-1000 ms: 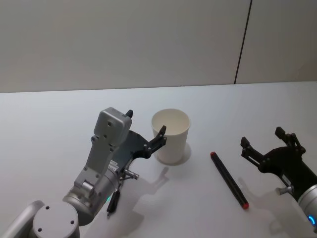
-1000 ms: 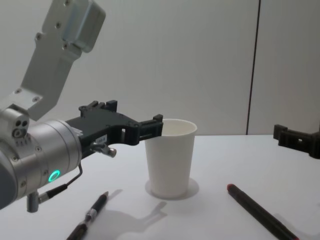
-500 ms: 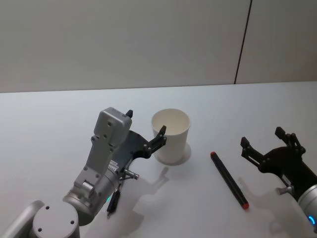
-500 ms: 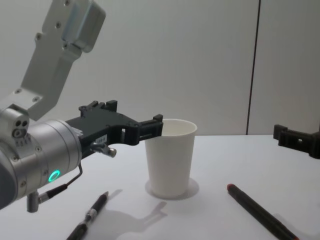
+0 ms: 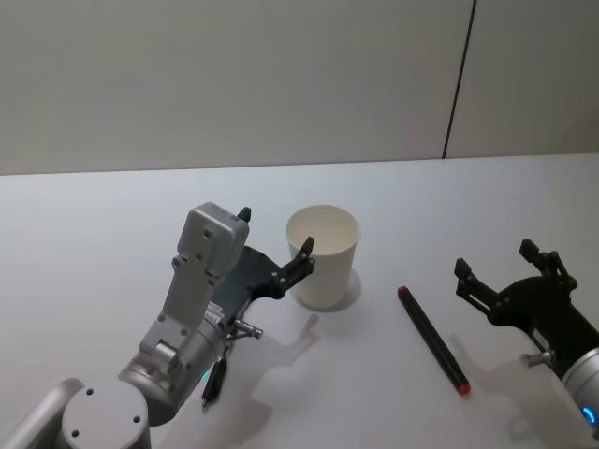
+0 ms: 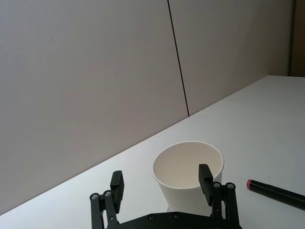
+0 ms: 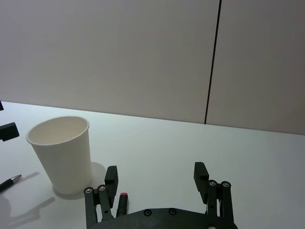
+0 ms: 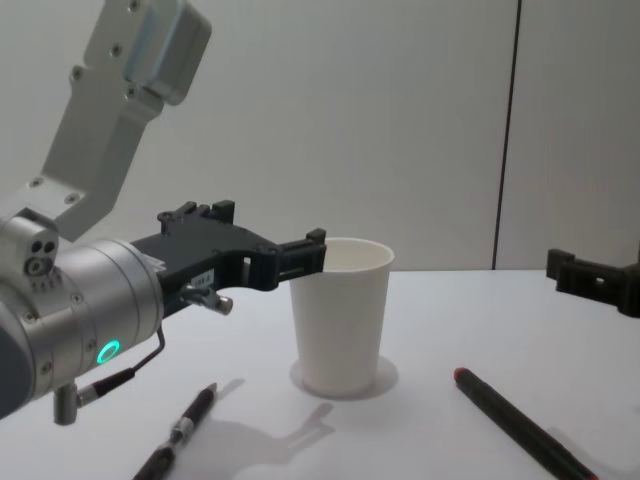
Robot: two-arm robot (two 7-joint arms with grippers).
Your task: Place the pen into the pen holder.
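Note:
The pen holder [image 5: 323, 257] is a white paper cup standing upright mid-table, and it looks empty inside [image 6: 183, 164]. It also shows as pen holder [image 8: 340, 320] and pen holder [image 7: 62, 152]. A black pen with red ends [image 5: 432, 339] lies flat to the cup's right, also seen as the pen [image 8: 515, 425] and the pen [image 6: 276, 193]. My left gripper [image 5: 276, 231] hovers open just left of the cup, one fingertip [image 6: 205, 171] near the rim. My right gripper [image 5: 495, 258] is open above the table, right of the pen.
A second, slimmer black-and-silver pen [image 5: 214, 379] lies on the table under my left arm, seen too as the slim pen [image 8: 185, 430]. The white table [image 5: 112, 234] runs back to a grey wall with a dark vertical seam [image 5: 459, 79].

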